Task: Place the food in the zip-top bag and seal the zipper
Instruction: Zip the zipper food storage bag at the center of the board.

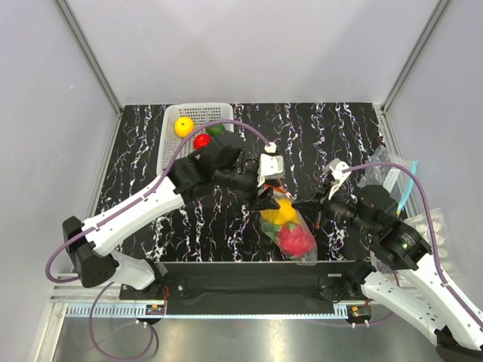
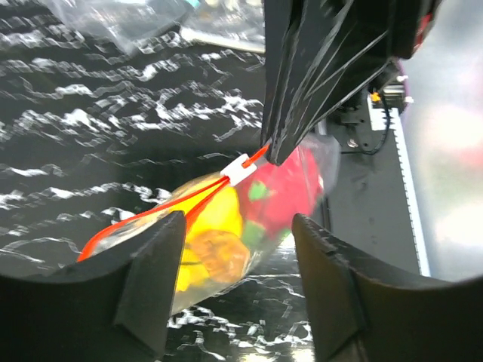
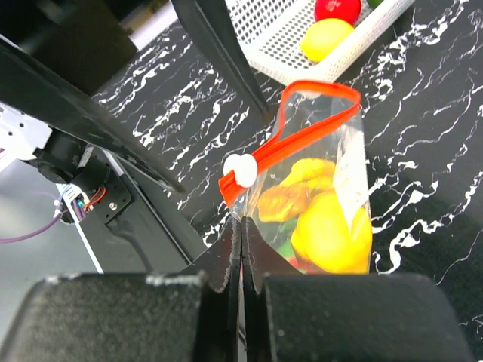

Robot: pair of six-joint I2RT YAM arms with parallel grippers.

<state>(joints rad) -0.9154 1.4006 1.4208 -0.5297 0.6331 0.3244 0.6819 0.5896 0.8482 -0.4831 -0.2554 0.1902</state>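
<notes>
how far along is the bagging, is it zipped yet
Done: yellow and red food sits inside the zip-top bag. In hand: the right gripper pinches the bag's corner by the white slider; the left gripper is open nearby. Left: the zipper gapes past the slider, so sealing remains; a yellow fruit and a red fruit lie in the basket.

One zip-top bag (image 1: 298,241) being filled, more clear plastic bags at the right edge, one basket (image 1: 170,154) holding three fruits (image 1: 183,126), two arms (image 1: 136,207).
</notes>
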